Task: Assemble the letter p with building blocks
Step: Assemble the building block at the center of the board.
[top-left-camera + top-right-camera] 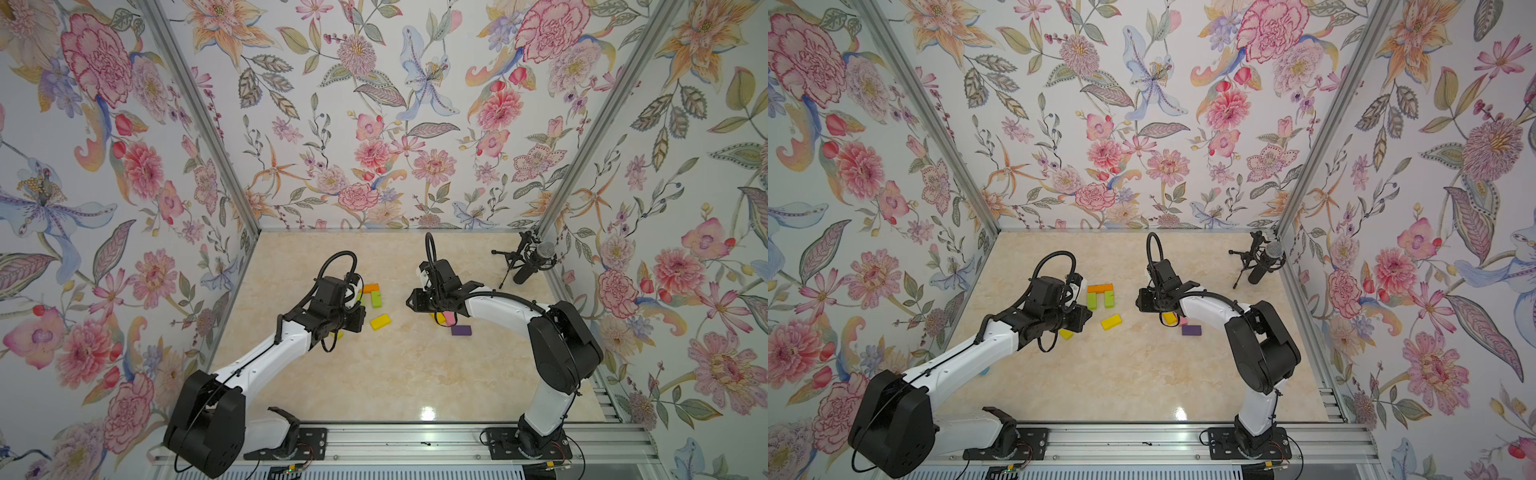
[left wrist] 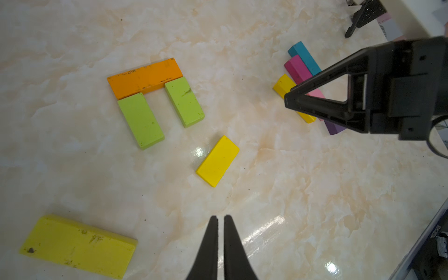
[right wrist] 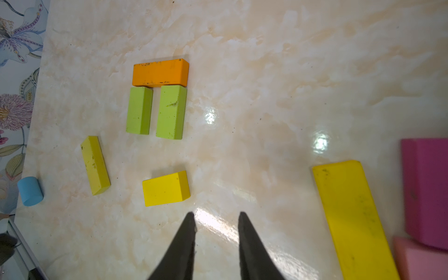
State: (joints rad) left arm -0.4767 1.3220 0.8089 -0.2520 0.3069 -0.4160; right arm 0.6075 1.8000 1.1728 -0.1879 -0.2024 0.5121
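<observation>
An orange block (image 2: 145,78) lies across the ends of two lime green blocks (image 2: 140,120) (image 2: 184,101), forming an arch, also seen in a top view (image 1: 1100,287). A short yellow block (image 2: 217,161) lies loose beside the arch. A long yellow block (image 2: 77,246) lies by my left arm. Teal (image 2: 304,58), magenta (image 2: 297,69), yellow (image 2: 283,84) and purple (image 2: 333,128) blocks cluster under my right arm. My left gripper (image 2: 220,217) hangs shut and empty short of the short yellow block. My right gripper (image 3: 217,214) stands slightly open and empty above bare table, left of a long yellow block (image 3: 351,218).
A microphone on a small tripod (image 1: 534,259) stands at the back right corner. A light blue cylinder (image 3: 30,191) lies near the left wall. Flowered walls enclose the marble table (image 1: 374,374) on three sides. The arms' bases sit on the front rail.
</observation>
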